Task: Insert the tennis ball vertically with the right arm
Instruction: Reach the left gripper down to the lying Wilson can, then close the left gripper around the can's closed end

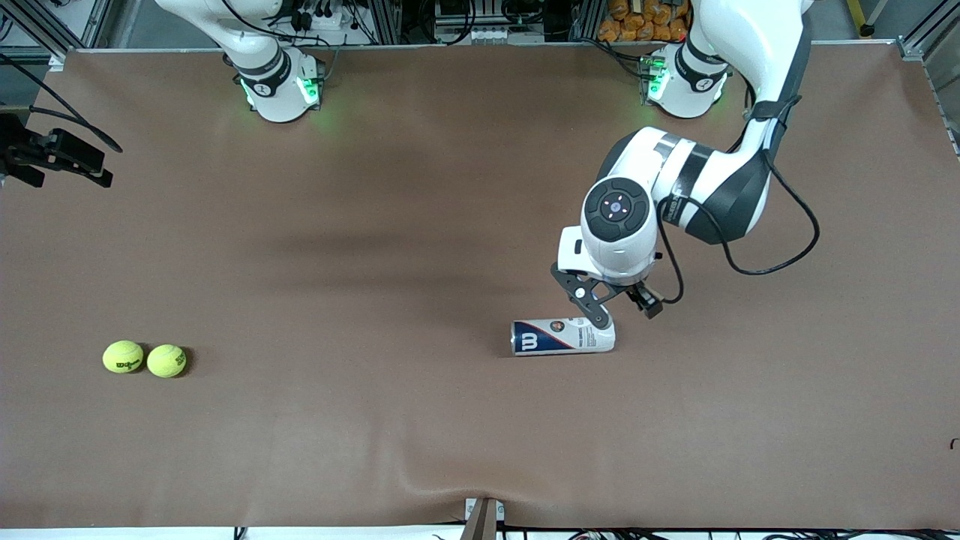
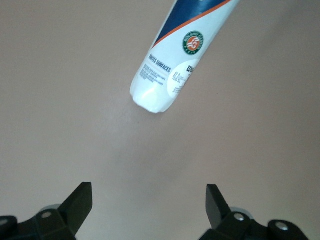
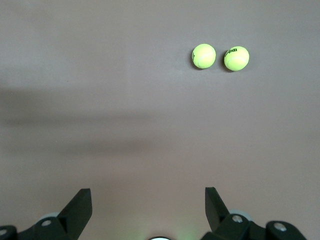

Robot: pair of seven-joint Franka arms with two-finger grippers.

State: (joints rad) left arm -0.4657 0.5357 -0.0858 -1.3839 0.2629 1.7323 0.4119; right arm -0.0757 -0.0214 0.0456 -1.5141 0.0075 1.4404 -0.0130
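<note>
Tennis-ball can (image 1: 562, 337) on its side, long axis along table's (image 1: 420, 225) length.

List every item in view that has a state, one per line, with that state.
Tennis ball can: lying on its side on the table, not held.
Two tennis balls: resting side by side toward the right arm's end, outside the can.
Left gripper: open, over the can's white end, not gripping.
Right gripper: open, holding nothing, above bare table with the balls in its view.
</note>
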